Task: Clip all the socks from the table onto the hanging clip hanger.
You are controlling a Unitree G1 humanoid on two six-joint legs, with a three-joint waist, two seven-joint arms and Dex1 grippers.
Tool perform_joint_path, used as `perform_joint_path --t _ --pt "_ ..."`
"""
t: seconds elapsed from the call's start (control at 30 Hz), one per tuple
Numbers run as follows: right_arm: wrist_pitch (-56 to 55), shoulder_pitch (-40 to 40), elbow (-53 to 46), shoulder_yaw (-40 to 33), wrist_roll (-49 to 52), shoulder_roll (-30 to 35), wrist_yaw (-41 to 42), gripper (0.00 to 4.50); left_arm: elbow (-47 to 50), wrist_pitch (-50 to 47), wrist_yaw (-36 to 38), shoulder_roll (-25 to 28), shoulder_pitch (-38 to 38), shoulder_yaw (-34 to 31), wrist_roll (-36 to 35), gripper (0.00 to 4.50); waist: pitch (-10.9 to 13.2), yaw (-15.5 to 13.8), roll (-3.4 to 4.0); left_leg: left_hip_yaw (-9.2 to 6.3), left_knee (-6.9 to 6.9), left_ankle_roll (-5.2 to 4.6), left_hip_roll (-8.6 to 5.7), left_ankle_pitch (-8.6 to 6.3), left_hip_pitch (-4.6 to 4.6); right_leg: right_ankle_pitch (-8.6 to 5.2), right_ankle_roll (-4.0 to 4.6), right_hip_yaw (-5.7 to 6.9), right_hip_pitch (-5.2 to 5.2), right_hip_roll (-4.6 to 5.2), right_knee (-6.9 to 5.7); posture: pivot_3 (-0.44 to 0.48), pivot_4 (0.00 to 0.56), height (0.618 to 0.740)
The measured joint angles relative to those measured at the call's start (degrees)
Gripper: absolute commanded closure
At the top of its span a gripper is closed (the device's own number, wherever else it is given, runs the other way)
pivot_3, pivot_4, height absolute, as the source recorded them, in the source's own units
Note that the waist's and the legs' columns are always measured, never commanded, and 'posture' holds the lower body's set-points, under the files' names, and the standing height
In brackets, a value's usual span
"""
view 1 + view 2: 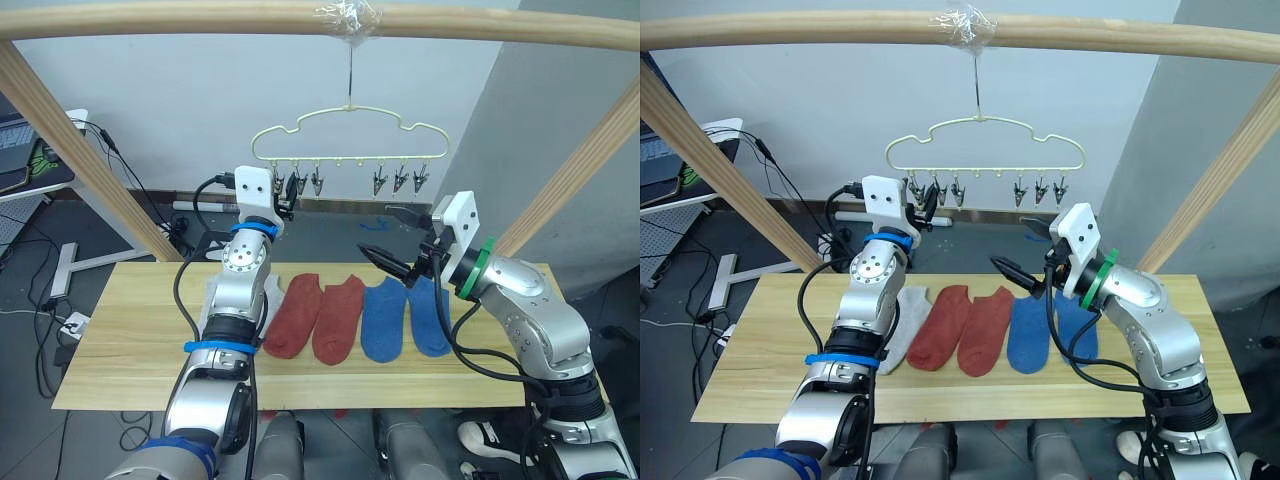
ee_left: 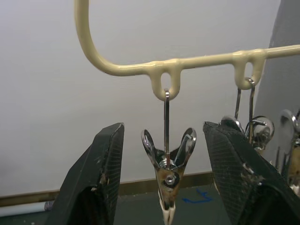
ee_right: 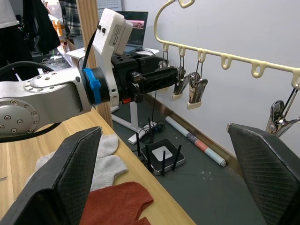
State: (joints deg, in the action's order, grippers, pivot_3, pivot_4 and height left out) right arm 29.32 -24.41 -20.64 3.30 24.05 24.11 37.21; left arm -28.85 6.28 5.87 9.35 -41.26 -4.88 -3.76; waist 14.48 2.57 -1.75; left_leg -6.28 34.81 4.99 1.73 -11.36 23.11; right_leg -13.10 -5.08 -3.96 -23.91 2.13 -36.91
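Left gripper [image 2: 164, 187] is up at the hanger [image 1: 350, 140], fingers spread either side of the end clip [image 2: 168, 168], not squeezing it yet. Right gripper [image 1: 392, 240] hangs below the hanger's other end, wide open and empty. The socks [image 1: 985, 330] lie in a row on the table [image 1: 120, 350], under the hanger. Looks like the clip-opening step; next it probably needs to pinch that clip while the right fetches a sock.

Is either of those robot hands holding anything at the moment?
No. The left gripper stands open around a small metal clip on the pale yellow wire hanger without touching it; the right gripper is open, empty.
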Motion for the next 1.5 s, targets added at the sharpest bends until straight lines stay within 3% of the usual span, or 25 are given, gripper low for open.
perform_joint_path --t 0.3,0.4,0.57,0.7,0.9,1.07,1.23,1.5 --pt "0.19 -0.02 0.0 -0.05 0.07 0.4 0.01 0.0 -0.48 1.73 -0.35 0.61 -0.16 -0.02 1.27 1.75 0.01 0.18 0.0 -0.01 0.01 0.0 0.0 0.0 0.28 0.01 -0.01 0.01 -0.25 0.0 0.01 -0.055 0.254 0.74" --pt "0.2 -0.03 0.0 -0.11 0.13 0.44 0.01 0.0 -1.11 2.09 -0.3 0.61 -0.6 0.01 1.51 2.27 0.01 0.21 0.0 -0.01 0.01 0.0 0.0 0.0 0.29 0.01 -0.02 0.01 -0.25 0.0 0.01 -0.055 0.254 0.74" --pt "0.22 -0.03 0.0 -0.25 0.15 0.49 0.01 0.0 -1.32 3.22 -0.22 0.57 -1.04 0.02 1.6 3.73 0.01 0.32 0.0 -0.01 0.01 0.0 0.0 0.0 0.29 0.01 -0.02 0.01 -0.26 0.0 0.01 -0.055 0.254 0.74" --pt "0.22 -0.03 0.0 -0.26 0.14 0.5 0.0 0.0 -1.33 3.29 -0.2 0.54 -1.39 0.01 1.59 4.49 0.02 0.36 0.0 -0.01 0.01 0.0 0.0 0.0 0.29 0.01 -0.02 0.01 -0.26 0.0 0.02 -0.055 0.254 0.74" --pt "0.3 0.02 0.0 -0.26 0.02 0.5 -0.72 0.0 -2.26 4.01 -0.12 0.54 -1.66 -0.01 1.56 4.49 0.02 0.37 0.0 -0.01 0.01 0.0 0.0 0.0 0.29 0.01 -0.02 0.01 -0.26 0.0 0.02 -0.054 0.245 0.74" --pt "2.5 6.64 0.34 0.4 -5.29 1.8 -5.93 0.0 -2.36 3.14 1.1 0.91 -1.7 -0.04 1.14 4.49 0.02 0.32 -0.01 -0.01 0.0 0.01 -0.01 0.0 0.35 0.01 -0.01 0.02 -0.28 0.02 0.06 -0.052 0.241 0.74" --pt "3.86 12.51 9.69 1.56 -12.16 1.47 -11.92 0.0 1.89 0.43 3.53 2.27 1.38 -0.07 0.19 4.49 0.02 0.71 -0.01 0.01 0.01 0.01 -0.01 0.0 0.31 0.01 -0.01 0.0 -0.3 0.02 0.0 -0.054 0.237 0.74" --pt "-5.09 11.12 26.73 3.66 -18.49 0.1 -12.37 0.0 4.66 -1.75 4.36 2.89 3.05 -0.16 -0.41 4.49 0.01 1.25 0.0 0.05 0.05 0.01 -0.01 0.01 0.23 0.06 -0.09 -0.04 -0.24 0.01 -0.03 -0.056 0.23 0.74"
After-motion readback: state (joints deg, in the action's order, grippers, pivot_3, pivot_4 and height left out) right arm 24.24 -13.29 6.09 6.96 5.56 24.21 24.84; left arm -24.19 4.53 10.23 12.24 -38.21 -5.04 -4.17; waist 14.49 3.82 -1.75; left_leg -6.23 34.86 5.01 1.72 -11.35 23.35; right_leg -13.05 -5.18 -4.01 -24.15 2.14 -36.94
